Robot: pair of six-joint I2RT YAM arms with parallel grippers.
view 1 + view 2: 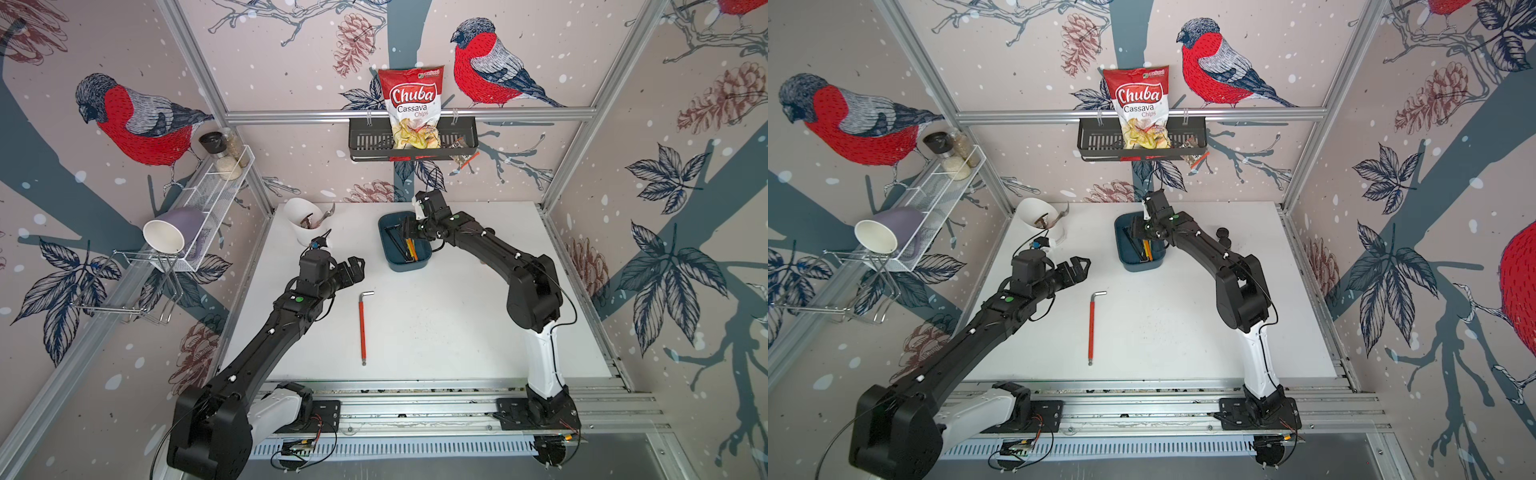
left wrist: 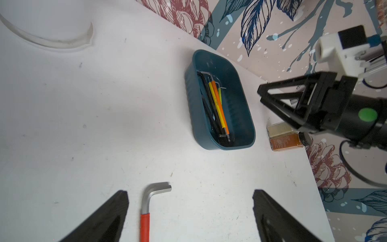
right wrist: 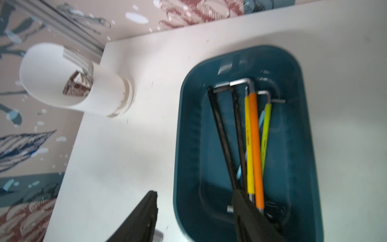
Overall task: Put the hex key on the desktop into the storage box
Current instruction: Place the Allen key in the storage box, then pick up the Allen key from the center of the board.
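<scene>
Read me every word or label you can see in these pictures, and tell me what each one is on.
"Chuba": on the chip bag in the black wall basket.
"Cassava": same bag.
"Chips": same bag.
Unreadable: the bag's small top logo, the labels on the two small jars, and the print on the yellow hex key.

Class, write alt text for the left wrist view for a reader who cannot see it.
A red-handled hex key lies on the white table, seen between the open left gripper's jaws. Beyond it, a teal storage box holds several hex keys.
</scene>
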